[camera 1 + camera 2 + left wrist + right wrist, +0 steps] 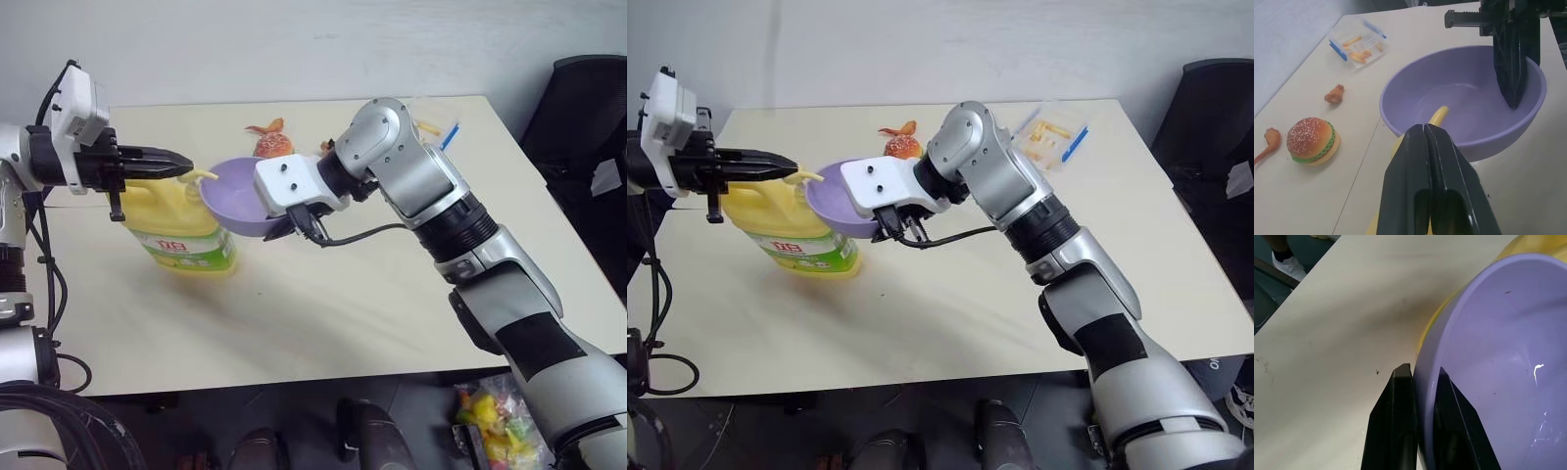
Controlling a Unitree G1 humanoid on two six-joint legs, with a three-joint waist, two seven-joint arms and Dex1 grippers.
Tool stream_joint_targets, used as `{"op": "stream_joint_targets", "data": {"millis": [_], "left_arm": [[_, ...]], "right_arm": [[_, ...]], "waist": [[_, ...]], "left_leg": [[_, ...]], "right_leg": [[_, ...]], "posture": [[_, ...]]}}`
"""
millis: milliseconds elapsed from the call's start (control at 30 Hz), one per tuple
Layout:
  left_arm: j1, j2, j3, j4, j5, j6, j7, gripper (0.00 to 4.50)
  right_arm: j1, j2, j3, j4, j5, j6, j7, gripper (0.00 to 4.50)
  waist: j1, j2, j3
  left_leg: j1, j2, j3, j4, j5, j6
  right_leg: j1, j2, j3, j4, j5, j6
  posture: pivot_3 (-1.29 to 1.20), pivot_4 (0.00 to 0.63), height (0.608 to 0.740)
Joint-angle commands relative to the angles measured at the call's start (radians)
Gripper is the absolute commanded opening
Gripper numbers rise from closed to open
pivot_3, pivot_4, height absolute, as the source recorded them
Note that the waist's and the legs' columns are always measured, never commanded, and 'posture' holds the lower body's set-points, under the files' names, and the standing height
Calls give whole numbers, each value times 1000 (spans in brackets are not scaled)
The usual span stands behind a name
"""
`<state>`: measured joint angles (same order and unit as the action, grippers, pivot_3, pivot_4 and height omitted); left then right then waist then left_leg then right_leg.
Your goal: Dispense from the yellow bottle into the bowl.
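The yellow bottle (178,227) stands on the table at the left, its green-and-white label facing me. My left gripper (186,163) is shut and lies level right over the pump top, whose spout (1439,116) pokes out below the fingertips over the bowl's rim. The lavender bowl (233,194) hangs tilted in the air against the bottle, below the spout. My right gripper (1422,377) is shut on the bowl's rim, one finger inside and one outside. A small glint shows on the bowl's inner wall (1536,369).
A toy burger (1311,140) and orange toy food pieces (1334,94) lie behind the bowl. A clear box of fries (1053,132) sits at the table's far right. A black chair (588,117) stands beyond the right edge. The near half of the table (323,313) is bare.
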<state>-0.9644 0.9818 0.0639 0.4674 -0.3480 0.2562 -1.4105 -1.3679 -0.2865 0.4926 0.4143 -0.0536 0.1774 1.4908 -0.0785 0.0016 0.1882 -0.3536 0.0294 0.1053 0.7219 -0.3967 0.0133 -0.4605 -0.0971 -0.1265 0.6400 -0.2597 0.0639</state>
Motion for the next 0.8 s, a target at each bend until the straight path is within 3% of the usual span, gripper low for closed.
{"op": "stream_joint_targets", "data": {"millis": [33, 433, 800], "left_arm": [[37, -15, -61, 73, 81, -14, -2, 48], [34, -56, -101, 195, 136, -83, -2, 48], [-20, -37, -53, 152, 87, -20, -9, 48]], "right_arm": [[-13, -1, -25, -53, 19, 1, 6, 0], [12, -2, -11, -82, 14, 9, 5, 0], [20, -5, -9, -85, 9, 5, 1, 0]], "waist": [[0, 0, 0], [4, 1, -4], [11, 1, -7]], "left_leg": [[0, 0, 0, 0, 0, 0], [2, 0, 1, 1, 0, 0], [2, 0, 2, 1, 0, 0]], "right_leg": [[0, 0, 0, 0, 0, 0], [1, -1, 2, 3, 0, 0], [1, -1, 3, 3, 0, 0]], "posture": [[0, 150, 740], [0, 150, 740], [0, 150, 740]]}}
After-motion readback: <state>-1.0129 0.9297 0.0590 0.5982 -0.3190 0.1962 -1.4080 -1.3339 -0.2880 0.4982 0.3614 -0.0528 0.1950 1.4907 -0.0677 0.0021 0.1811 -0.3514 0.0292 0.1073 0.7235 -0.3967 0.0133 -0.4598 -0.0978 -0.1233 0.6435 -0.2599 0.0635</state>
